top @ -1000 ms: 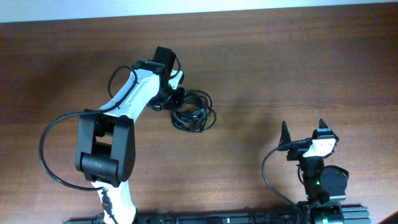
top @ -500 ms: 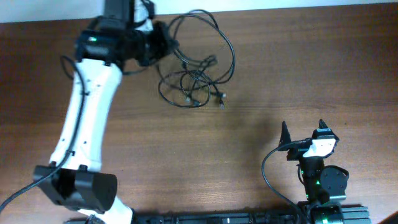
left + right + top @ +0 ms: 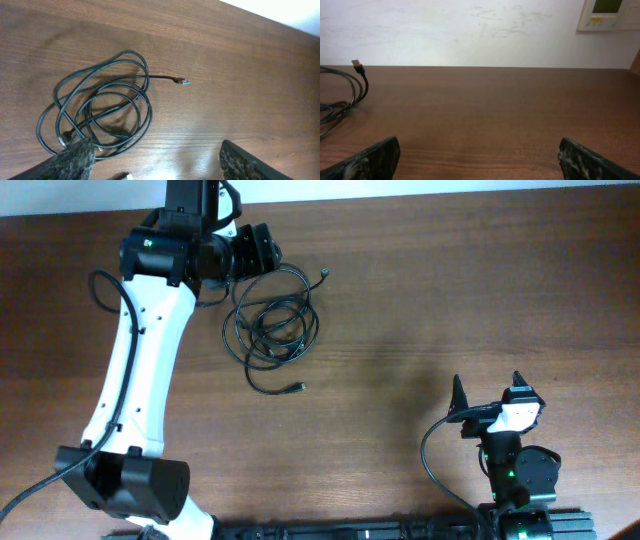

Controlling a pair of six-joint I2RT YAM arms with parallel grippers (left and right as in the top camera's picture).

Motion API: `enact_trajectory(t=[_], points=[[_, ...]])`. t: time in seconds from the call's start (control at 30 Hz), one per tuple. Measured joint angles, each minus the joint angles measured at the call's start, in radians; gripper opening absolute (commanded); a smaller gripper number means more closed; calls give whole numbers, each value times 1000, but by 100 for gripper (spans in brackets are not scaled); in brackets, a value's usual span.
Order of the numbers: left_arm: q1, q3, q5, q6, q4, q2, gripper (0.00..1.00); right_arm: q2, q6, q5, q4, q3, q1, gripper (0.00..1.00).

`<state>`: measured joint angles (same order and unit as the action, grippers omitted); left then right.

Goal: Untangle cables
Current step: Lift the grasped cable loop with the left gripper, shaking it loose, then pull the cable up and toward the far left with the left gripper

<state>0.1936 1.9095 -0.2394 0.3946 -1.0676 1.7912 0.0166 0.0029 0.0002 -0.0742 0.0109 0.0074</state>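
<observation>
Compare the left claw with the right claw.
The left claw is stretched to the far side of the table, right by the cables; the right claw sits tucked at the near edge, well away from them. The left claw's camera looks down on the cables; the right claw's looks level across the table. Both stand open, gripping nothing.
</observation>
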Motion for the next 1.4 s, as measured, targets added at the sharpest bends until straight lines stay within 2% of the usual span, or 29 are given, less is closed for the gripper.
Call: enact_trajectory(t=[0.07,0.13,0.27,0.37,0.47,0.5,0.57,0.67,0.7,0.77,0.87,0.9,0.93,0.97,1.0,1.07,1.17,1.23,1.27,1.4], points=[[0,0,71,-37,-29,0,89,0,0,0,0,0,0,98],[0,-16,207,-57,-39,0,94,0,0,0,0,0,0,98],[-2,-63,391,-66,61,106,93,0,0,0,0,0,0,98],[-13,-73,444,-67,187,280,91,0,0,0,0,0,0,98],[-14,-81,459,-87,195,364,87,0,1,0,0,0,0,98],[-14,-81,460,-107,198,369,84,0,0,0,0,0,0,98],[-14,-81,465,-158,220,371,68,0,0,0,0,0,0,98],[-33,-81,460,-193,259,405,62,0,0,0,0,0,0,98],[-55,-81,438,-194,266,410,57,0,0,0,0,0,0,98],[-92,-81,378,-199,268,410,42,0,0,0,0,0,0,98],[-126,-81,328,-206,268,410,29,0,0,0,0,0,0,98],[-126,-81,323,-209,268,410,35,0,0,0,0,0,0,99],[-123,-86,319,-209,270,410,46,0,0,0,0,0,0,98],[-121,-95,317,-211,270,410,51,0,0,0,0,0,0,98],[-121,-111,315,-211,269,410,54,0,0,0,0,0,0,99],[-121,-151,314,-211,278,410,51,0,1,0,0,0,0,98],[-121,-193,314,-212,343,410,43,0,0,0,0,0,0,98],[-121,-225,314,-212,411,410,18,0,0,0,0,0,0,98],[-121,-237,314,-212,445,410,0,0,0,0,0,0,0,98],[-121,-243,314,-212,492,410,0,0,0,0,0,0,0,98]])
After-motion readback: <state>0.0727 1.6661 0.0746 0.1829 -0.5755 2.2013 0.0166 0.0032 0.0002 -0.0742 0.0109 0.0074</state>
